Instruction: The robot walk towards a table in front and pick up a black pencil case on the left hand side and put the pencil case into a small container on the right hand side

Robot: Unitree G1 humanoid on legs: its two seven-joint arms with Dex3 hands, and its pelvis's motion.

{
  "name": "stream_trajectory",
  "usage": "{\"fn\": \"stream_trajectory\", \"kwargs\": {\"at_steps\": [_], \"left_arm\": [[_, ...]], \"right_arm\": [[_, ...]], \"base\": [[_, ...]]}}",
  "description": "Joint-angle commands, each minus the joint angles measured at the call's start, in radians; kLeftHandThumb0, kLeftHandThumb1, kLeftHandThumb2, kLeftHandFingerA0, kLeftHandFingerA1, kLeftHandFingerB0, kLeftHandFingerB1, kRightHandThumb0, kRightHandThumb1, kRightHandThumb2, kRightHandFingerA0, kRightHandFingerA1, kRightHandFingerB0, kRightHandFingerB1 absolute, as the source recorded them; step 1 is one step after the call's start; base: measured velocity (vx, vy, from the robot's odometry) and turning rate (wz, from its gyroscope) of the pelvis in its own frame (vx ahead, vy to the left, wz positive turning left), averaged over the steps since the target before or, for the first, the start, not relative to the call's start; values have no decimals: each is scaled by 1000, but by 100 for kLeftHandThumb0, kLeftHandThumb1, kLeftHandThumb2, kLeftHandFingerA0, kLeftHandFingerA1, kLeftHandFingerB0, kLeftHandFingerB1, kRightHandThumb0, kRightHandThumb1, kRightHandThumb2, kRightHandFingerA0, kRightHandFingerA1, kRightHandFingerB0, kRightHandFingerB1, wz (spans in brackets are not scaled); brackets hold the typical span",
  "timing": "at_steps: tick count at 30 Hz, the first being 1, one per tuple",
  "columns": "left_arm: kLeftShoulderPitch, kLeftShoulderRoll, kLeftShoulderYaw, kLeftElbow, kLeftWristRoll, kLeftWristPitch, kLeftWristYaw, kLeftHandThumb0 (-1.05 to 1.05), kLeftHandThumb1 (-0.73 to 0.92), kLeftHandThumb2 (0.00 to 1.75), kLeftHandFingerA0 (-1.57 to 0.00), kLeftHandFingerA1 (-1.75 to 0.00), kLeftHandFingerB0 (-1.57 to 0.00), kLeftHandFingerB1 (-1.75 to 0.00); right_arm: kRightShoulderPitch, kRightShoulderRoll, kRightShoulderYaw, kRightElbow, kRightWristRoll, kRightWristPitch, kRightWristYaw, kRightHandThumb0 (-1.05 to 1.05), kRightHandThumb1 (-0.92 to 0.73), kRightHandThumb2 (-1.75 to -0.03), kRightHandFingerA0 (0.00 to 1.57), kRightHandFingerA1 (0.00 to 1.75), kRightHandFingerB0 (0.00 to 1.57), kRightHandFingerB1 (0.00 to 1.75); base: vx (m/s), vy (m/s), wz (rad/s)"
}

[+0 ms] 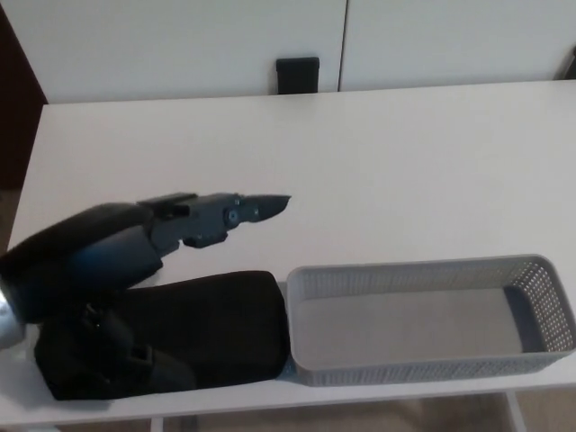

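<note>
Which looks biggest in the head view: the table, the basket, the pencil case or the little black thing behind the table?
1. Table, biggest by far.
2. Basket and pencil case: they look about alike, and the robot hand hides part of the case.
3. Black thing, smallest, though it is farthest away.

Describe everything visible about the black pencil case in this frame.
The pencil case is a long, soft-looking black pouch, seemingly fabric, lying flat near the front left edge of the white table. Its right end sits right against the short left wall of the grey mesh basket. The robot's left hand is over its left part, fingers reaching beyond its far side, thumb apparently at the near side. No zip is discernible.
</note>
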Motion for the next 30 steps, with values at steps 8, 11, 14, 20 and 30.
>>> {"fn": "stream_trajectory", "kwargs": {"at_steps": [8,11,14,20,30], "left_arm": [[2,-35,-223,177,461,327,62,-49,33,64,0,0,0,-1],[11,-47,-236,159,489,348,70,-49,33,64,0,0,0,-1],[30,-70,-251,146,530,361,100,-49,33,64,0,0,0,-2],[49,-105,-270,160,614,333,159,-48,32,63,0,0,0,-4],[100,-165,-326,169,760,305,242,-44,33,69,0,-16,0,-17]], "right_arm": [[4,-11,-24,30,20,5,-5,-39,-61,-59,60,41,57,39],[5,-8,-31,34,27,-4,-7,-39,-61,-58,60,42,58,40],[-2,-11,-30,26,24,-1,-5,-40,-60,-59,59,42,56,39],[-12,-17,-33,28,23,-1,-1,-39,-62,-59,61,42,57,39],[-18,-19,-30,13,12,-10,4,-39,-62,-59,60,42,57,40]], "base": [[0,0,0],[0,0,0],[0,0,0],[0,0,0],[0,0,0]]}}
